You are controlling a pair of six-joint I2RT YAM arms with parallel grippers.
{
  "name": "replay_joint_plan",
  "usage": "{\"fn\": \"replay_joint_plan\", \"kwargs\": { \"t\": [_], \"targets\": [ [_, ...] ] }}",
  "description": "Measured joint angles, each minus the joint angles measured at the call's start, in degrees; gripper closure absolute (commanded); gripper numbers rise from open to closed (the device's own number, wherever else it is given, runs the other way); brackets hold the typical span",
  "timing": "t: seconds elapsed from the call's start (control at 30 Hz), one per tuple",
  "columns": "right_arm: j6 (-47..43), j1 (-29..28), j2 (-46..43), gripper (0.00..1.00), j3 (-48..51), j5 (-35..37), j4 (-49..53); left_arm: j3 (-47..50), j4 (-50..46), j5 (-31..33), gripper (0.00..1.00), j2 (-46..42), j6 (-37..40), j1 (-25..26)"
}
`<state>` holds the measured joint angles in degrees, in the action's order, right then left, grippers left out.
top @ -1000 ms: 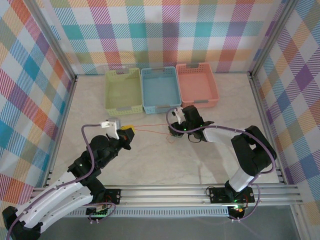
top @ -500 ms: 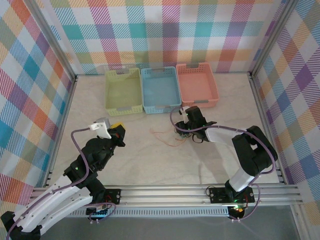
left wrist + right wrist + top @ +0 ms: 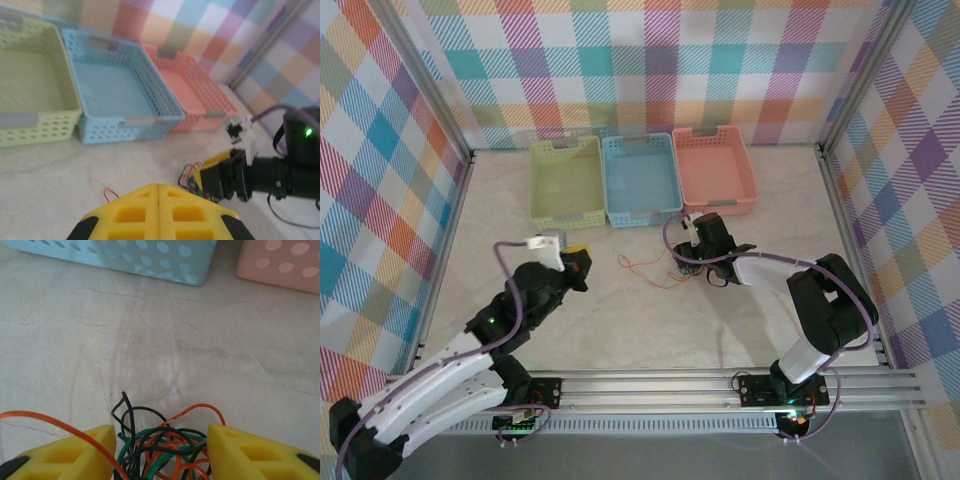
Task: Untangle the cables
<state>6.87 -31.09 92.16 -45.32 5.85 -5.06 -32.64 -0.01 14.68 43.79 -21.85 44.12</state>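
Note:
The cables are a small knot of red-orange, black and green wires on the table. My right gripper is open, one yellow finger on each side of the knot. One red-orange cable trails loose to the left of the knot, where the right gripper stands. My left gripper hangs left of that strand with its yellow fingers pressed together and nothing between them. From the left wrist, a red loop lies just ahead on the left, and the knot sits by the right gripper's fingers.
Three low baskets stand in a row at the back: yellow-green, blue and pink. The right arm's body curves along the right side. Metal frame posts and checkered walls bound the table.
A second ago one red-orange cable was stretched taut between the left gripper and the knot. Now it lies slack on the table and the left gripper is off it. The right gripper stayed at the knot.

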Motion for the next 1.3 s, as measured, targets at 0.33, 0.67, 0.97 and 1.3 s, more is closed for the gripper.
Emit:
{"fn": "replay_joint_plan", "kwargs": {
  "t": [0.33,0.67,0.97,1.3],
  "targets": [
    [-0.02,0.0,-0.68,0.49,0.66,-0.9,-0.5,-18.73,-6.64,-15.96,0.37,30.84,0.83,-1.2],
    [0.0,0.0,-0.94,0.5,0.74,-0.96,-1.38,-32.46,-12.76,-31.54,0.39,52.48,-0.76,-7.32],
    [0.0,0.0,-0.94,0.51,0.76,-0.96,-1.36,-39.76,-13.66,-36.94,0.39,62.73,-1.07,-8.92],
    [0.02,0.02,-0.94,0.51,0.76,-0.94,-1.33,-43.52,-18.16,-39.04,0.4,66.62,-0.11,-9.68]
  ]
}}
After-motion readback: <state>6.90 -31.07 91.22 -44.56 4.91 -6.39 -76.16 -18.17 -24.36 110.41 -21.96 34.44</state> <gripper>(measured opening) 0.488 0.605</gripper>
